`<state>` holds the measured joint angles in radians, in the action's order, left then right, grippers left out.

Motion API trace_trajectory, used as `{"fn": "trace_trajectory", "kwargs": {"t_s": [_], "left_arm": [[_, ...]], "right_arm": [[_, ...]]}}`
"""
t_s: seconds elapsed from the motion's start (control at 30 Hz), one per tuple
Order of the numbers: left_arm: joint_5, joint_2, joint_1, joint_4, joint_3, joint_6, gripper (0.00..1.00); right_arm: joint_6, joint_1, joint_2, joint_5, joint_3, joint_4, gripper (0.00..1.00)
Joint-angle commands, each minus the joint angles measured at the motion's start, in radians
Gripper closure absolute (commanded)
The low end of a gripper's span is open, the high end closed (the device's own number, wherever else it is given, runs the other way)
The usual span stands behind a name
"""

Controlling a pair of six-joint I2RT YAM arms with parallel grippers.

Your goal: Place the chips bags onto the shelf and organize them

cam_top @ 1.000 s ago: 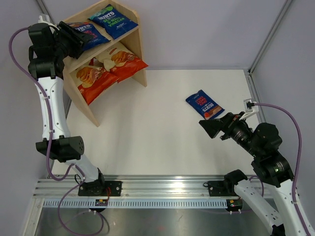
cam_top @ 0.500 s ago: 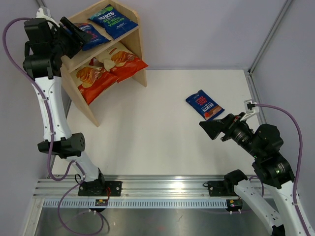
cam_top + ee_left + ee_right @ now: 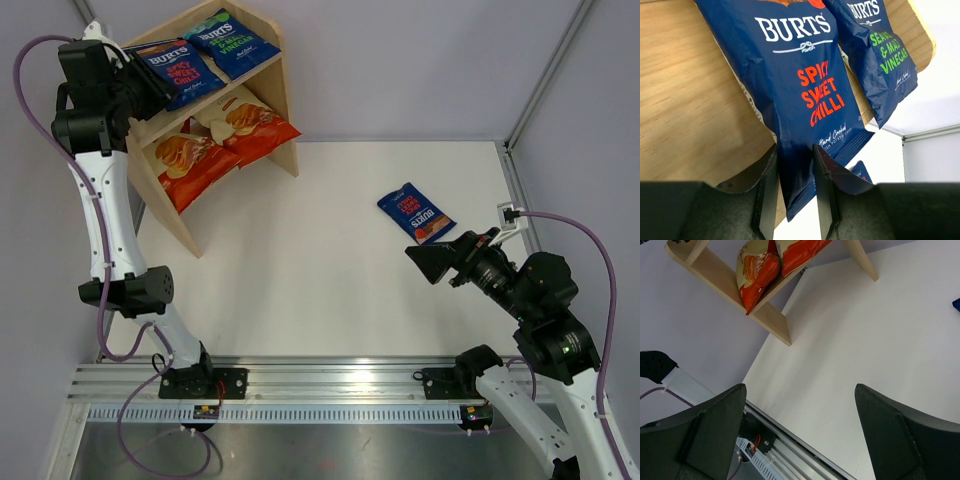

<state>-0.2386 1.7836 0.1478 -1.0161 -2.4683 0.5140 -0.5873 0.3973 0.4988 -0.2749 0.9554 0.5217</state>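
Observation:
My left gripper [image 3: 137, 77] is at the left end of the shelf's [image 3: 284, 100] top tier, part open around the lower edge of a dark blue Burts "Spicy Sweet Chilli" bag [image 3: 178, 67]. In the left wrist view the bag [image 3: 805, 90] lies over the wooden board [image 3: 685, 100] with its edge between my gripper's [image 3: 795, 151] fingers. A Burts sea salt and vinegar bag [image 3: 232, 38] lies beside it. Two Cassava Chips bags [image 3: 188, 160] [image 3: 252, 122] sit on the lower tier. A third Burts bag [image 3: 416, 213] lies on the table. My right gripper [image 3: 427, 259] is open and empty just near it.
White walls with metal frame posts [image 3: 545, 75] close the table at the back and right. The aluminium rail [image 3: 320, 375] with the arm bases runs along the near edge. The right wrist view shows the shelf [image 3: 775, 322] and the two cassava bags [image 3: 757, 272] far across the white table.
My left gripper has closed partway at the top tier, and the Spicy Sweet Chilli bag's label is now in view. The right arm has barely moved.

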Motion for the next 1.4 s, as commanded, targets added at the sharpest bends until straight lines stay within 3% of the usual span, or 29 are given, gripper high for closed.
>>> {"fn": "trace_trajectory", "kwargs": {"t_s": [0.0,0.23,0.47,0.63,0.9,0.97,1.13,1.37], "left_arm": [[-0.064,0.031,-0.002,0.033,-0.041,-0.023,0.68],[-0.073,0.013,-0.004,0.114,0.022,0.044,0.68],[-0.058,0.019,-0.004,0.126,0.014,0.046,0.62],[-0.007,0.011,-0.004,0.067,0.002,0.0,0.4],[0.094,-0.042,0.016,0.014,-0.009,-0.063,0.21],[0.108,-0.073,0.016,0.013,-0.006,-0.075,0.01],[0.102,-0.142,0.016,0.024,-0.012,-0.081,0.01],[0.018,-0.308,0.015,0.12,0.091,-0.083,0.01]], "right_arm": [[0.018,0.005,0.009,-0.012,0.028,-0.012,0.03],[0.029,0.006,0.007,0.002,0.029,-0.005,0.03],[0.035,0.006,0.02,0.014,0.014,-0.002,0.03],[0.049,0.005,0.084,0.036,0.016,0.037,0.03],[0.079,0.005,0.158,0.083,0.014,0.054,0.03],[0.095,0.005,0.22,0.152,0.022,0.089,0.02],[0.093,-0.006,0.414,0.194,-0.015,0.02,0.02],[0.037,-0.218,0.656,0.206,-0.02,-0.101,0.01]]}}
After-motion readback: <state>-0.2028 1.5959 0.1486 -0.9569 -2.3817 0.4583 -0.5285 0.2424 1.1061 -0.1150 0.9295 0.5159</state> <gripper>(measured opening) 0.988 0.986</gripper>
